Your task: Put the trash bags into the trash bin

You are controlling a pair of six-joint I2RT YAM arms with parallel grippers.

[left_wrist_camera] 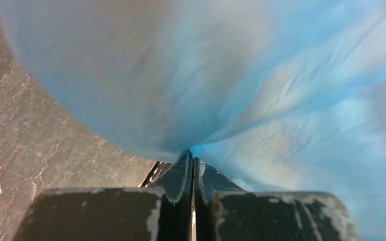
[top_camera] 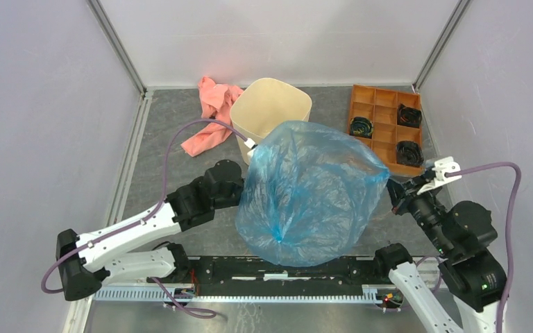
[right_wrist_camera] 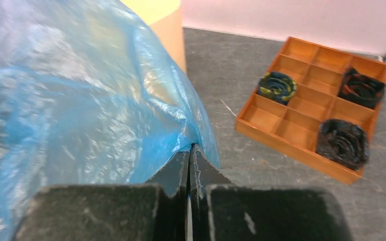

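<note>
Grey mottled surface (top_camera: 319, 111) fills the floor of a pale-walled booth in my overhead view. The trash bin (top_camera: 271, 111) stands upright toward the back, open mouth up. A pink cloth (top_camera: 212, 114) lies crumpled just to its left, and I cannot tell whether the two touch. The orange tray (top_camera: 368, 100) sits at the back right, well apart from the bin, with three dark coils in separate compartments. The trash bag (top_camera: 305, 194) hangs puffed out between my two arms on the near side of the bin. Its far edge overlaps the bin's near rim from this angle, and the rest of it is outside the bin. The left tool (top_camera: 238, 196) meets the bag's left edge and the right tool (top_camera: 392, 191) meets its right edge.

Through the left wrist camera, the left tool (left_wrist_camera: 193, 165) has its fingers pressed fully together with blue film pinched at the tips. The bag (left_wrist_camera: 261, 75) billows up and away from that pinch and covers most of the view. A strip of surface (left_wrist_camera: 25, 130) shows on the left.

Through the right wrist camera, the right tool (right_wrist_camera: 189, 153) is likewise clamped tight on a fold of the bag (right_wrist_camera: 70, 110), which spreads off to the left. The bin's wall (right_wrist_camera: 168, 30) rises just behind the plastic. The tray (right_wrist_camera: 301, 145) lies on the surface (right_wrist_camera: 221, 75) to the right. It holds one coil with yellow in it and two mostly black ones, each in its own compartment.
</note>
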